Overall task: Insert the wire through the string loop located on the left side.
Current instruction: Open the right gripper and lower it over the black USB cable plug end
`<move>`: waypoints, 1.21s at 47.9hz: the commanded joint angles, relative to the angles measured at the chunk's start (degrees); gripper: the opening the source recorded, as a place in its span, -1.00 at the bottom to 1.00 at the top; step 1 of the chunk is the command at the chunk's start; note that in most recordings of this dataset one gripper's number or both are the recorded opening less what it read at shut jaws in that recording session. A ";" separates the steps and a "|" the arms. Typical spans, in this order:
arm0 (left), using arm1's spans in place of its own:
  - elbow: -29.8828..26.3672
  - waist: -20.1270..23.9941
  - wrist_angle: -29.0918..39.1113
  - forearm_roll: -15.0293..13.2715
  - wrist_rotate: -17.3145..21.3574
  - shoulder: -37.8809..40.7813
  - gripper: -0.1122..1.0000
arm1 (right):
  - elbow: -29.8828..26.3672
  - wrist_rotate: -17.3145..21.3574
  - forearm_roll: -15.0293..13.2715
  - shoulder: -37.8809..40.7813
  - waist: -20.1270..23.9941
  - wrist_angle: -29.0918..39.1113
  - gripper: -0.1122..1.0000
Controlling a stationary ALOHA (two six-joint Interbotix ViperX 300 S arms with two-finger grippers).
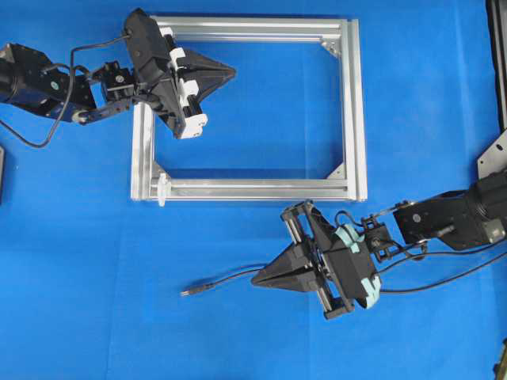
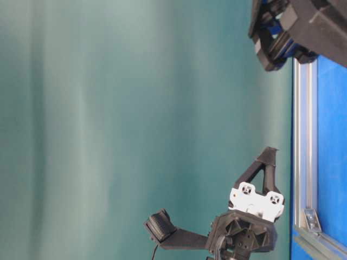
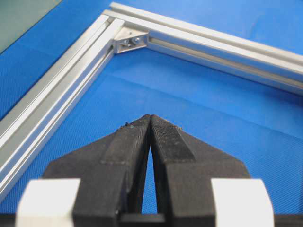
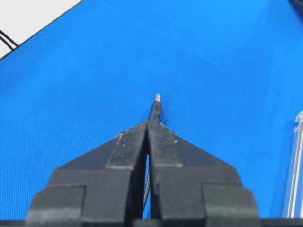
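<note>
Wire [image 1: 226, 280] flat on blue mat [image 1: 79, 237], plug just beyond right gripper [image 1: 257, 279] tips, untouched. Both jaws closed, empty; left gripper [image 1: 230, 73] inside frame [image 1: 352, 103].

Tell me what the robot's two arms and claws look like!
Both arms are black and blocky, with thin black cables looping beside them. Each ends in a pointy, triangle-shaped black claw with ridged fingers. The left claw has white blocks behind its fingers; the right claw has pale teal pieces instead.
</note>
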 commanded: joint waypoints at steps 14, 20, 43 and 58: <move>-0.53 -0.44 0.97 1.05 -0.09 -2.64 -0.80 | -1.67 2.46 0.26 -2.99 0.35 3.87 -0.82; -0.53 -0.44 0.97 1.14 -0.09 -2.64 -0.80 | -1.67 2.72 0.35 -3.08 0.35 3.87 -0.82; -0.44 -0.44 0.88 1.23 -0.09 -2.64 -0.80 | -1.85 5.63 0.70 -2.99 0.35 4.13 0.24; -0.44 -0.44 0.88 1.14 -0.09 -2.72 -0.80 | -2.11 5.80 2.55 -2.46 0.35 4.13 0.78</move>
